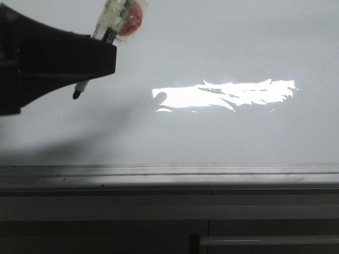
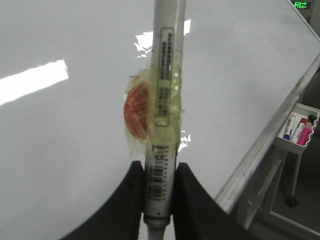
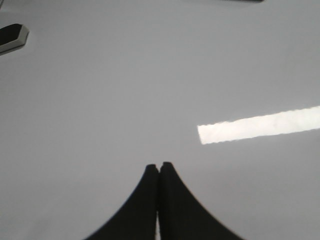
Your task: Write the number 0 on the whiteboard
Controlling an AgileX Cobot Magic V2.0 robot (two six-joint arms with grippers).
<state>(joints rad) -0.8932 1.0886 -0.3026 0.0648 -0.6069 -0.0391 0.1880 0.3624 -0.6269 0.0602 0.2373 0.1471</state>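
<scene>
In the front view, nearest the camera, a grey aluminium frame edge (image 1: pixel 169 174) runs the full width along the near side of the whiteboard (image 1: pixel 212 47), with darker rails below it. Beyond the frame the glossy white board fills the rest of the picture. No drawn number 0 shows on it in any view; the surface appears unmarked.

At the upper left of the front view the left hand (image 1: pixel 92 58) comes in as a black shape, clamped on a marker (image 1: pixel 108 24). The marker slants, its dark tip (image 1: pixel 76 95) pointing down and to the left, close to the board; whether the tip touches the surface cannot be told. A soft shadow lies on the board below the hand. The left wrist view shows the same left hand (image 2: pixel 160 195) with its two black fingers (image 2: pixel 129 205) pressed against either side of the marker's (image 2: pixel 165 100) pale barrel, which carries a printed label and barcode. Yellowish tape (image 2: pixel 150 130) wraps an orange disc (image 2: pixel 136 111) to the barrel.

Further across the board, a bright glare patch (image 1: pixel 228 94) sits near the middle.

In the right wrist view the right hand (image 3: pixel 159 167) is closed, fingertips together with nothing between them, above plain white board.

Off the board's framed edge in the left wrist view, a small white tray (image 2: pixel 300 131) holds several markers.
</scene>
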